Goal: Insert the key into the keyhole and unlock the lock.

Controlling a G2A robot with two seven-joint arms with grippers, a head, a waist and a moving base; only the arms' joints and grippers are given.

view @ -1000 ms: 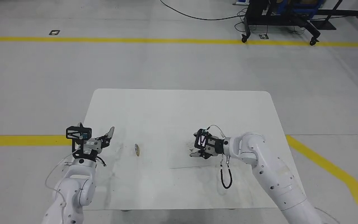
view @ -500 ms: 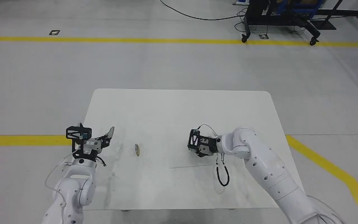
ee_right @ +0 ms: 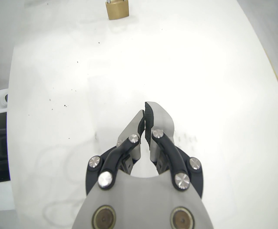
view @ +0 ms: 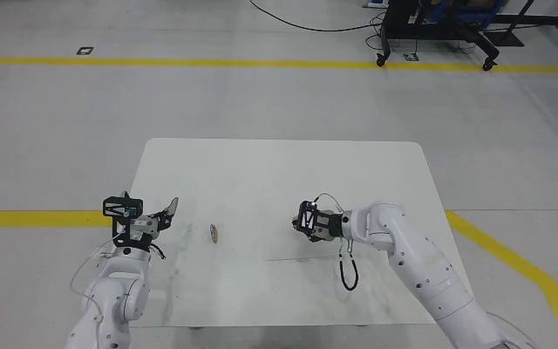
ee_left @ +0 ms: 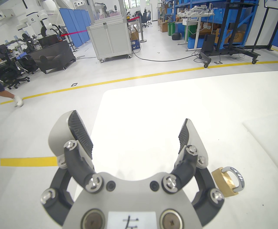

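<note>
A brass padlock [view: 214, 232] with a silver shackle lies on the white table [view: 261, 166], left of the middle. From the left wrist it appears as the padlock [ee_left: 225, 182] just beside one finger, and from the right wrist as the padlock [ee_right: 117, 9] far ahead. My left gripper [view: 164, 214] hovers open at the table's left edge, and the left gripper [ee_left: 130, 118] has nothing between its pads. My right gripper [view: 301, 222] is near the table's centre, pointing toward the padlock. The right gripper [ee_right: 146, 108] is shut, with a thin sliver of the key pinched between its pads.
A black cable loop [view: 349, 275] hangs from the right arm over the table's near right part. Yellow floor lines [view: 261, 63] run behind and beside the table. A wheeled black stand [view: 436, 35] is far back.
The right gripper shifted a little toward the padlock, and its cable loop swung. The left arm and padlock stayed still.
</note>
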